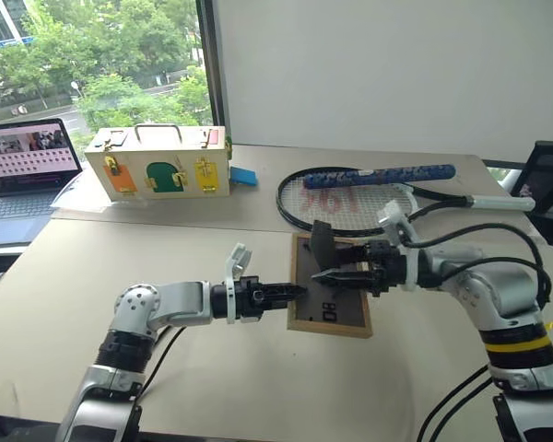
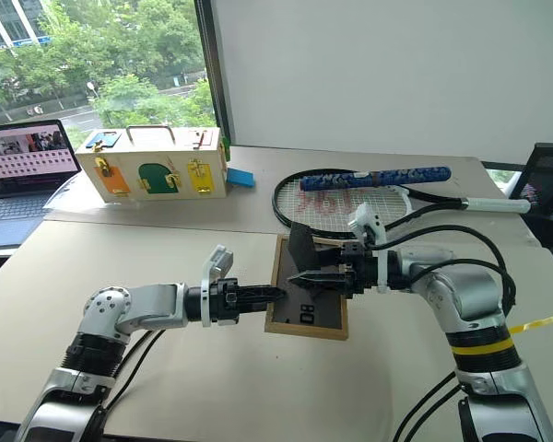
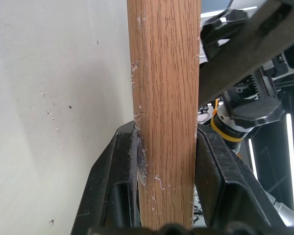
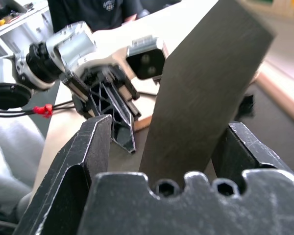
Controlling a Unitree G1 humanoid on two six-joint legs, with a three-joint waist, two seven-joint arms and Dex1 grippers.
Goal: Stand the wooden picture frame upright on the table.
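The wooden picture frame (image 1: 334, 308) lies roughly flat at the middle of the table (image 1: 74, 295), dark grey backing up; I cannot tell whether it touches the tabletop. My left gripper (image 1: 300, 291) is shut on its left wooden edge (image 3: 166, 98), with a finger (image 3: 112, 186) pressed against each side. The triangular stand (image 1: 321, 241) sticks up from the backing. From the right, my right gripper (image 1: 318, 274) reaches in level and stands open. The stand (image 4: 201, 93) is between its fingers (image 4: 83, 161), with a gap on each side.
A tennis racket (image 1: 350, 198) lies just behind the frame. A pale wooden box with coloured doors (image 1: 157, 170) and a small blue object (image 1: 243, 176) stand at the back left. A laptop (image 1: 23, 166) is at the far left, a black chair (image 1: 548, 175) at the right.
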